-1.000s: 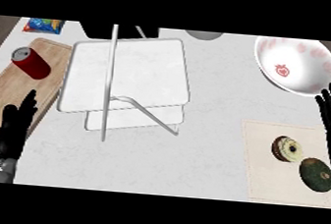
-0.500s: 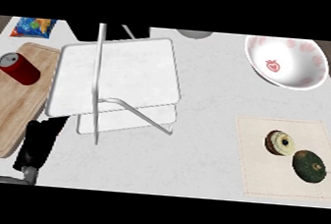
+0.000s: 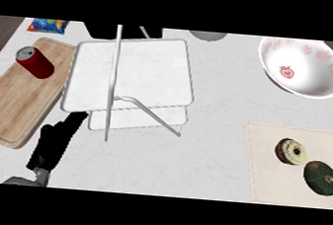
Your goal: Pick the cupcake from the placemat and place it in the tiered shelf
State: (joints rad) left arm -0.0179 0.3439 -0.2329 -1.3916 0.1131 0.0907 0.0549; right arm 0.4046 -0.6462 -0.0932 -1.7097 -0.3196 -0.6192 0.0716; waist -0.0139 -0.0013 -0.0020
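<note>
The cupcake (image 3: 293,151) lies on the placemat (image 3: 267,167) beside a dark round item (image 3: 324,177), untouched and well apart from the tiered shelf (image 3: 132,77), while the left hand (image 3: 56,143) rests below it, fingers straight, holding nothing; everything remains undone.

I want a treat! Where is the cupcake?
In the head view, the cupcake lies at the right on the placemat, beside a dark green avocado.
</note>
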